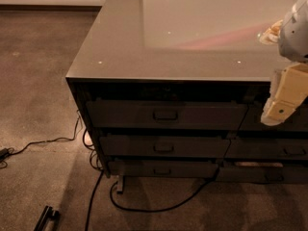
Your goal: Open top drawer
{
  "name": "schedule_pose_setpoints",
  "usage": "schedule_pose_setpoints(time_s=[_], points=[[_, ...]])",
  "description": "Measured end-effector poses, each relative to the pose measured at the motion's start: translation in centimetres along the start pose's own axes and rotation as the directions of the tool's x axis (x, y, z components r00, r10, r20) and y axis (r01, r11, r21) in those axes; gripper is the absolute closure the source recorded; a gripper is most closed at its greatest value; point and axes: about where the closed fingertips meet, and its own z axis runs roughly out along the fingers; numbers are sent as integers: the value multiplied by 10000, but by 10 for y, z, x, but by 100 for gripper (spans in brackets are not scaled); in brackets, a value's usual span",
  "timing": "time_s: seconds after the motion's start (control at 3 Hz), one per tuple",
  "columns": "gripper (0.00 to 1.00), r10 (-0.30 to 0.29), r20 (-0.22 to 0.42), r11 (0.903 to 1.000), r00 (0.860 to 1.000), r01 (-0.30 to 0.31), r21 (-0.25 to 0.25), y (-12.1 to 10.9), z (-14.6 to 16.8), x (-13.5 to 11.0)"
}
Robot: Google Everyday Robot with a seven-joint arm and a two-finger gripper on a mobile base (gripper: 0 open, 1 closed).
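The top drawer (166, 114) is the wide dark grey-brown front just under the counter's edge, in the left column of the cabinet. Its small rectangular pull handle (165, 114) sits at the centre. The front stands in line with the cabinet face, and no inner floor shows. My gripper (273, 118) is cream-coloured and hangs at the right edge of the view, in front of the right drawer column. It is higher than the top drawer, well to the right of the handle and apart from it.
Two slimmer drawers (163, 147) lie below the top one. Drawers of about the same width fill the right column. The glossy counter top (120, 42) overhangs them. Black cables (144, 208) trail on the carpet by the cabinet's foot, and a dark bar (45, 218) lies at the bottom left.
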Motion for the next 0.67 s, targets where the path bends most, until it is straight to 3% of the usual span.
schedule_pose_setpoints(time_s=[0.67], points=[[0, -244, -149, 9997, 9996, 244, 10, 1, 18, 1]])
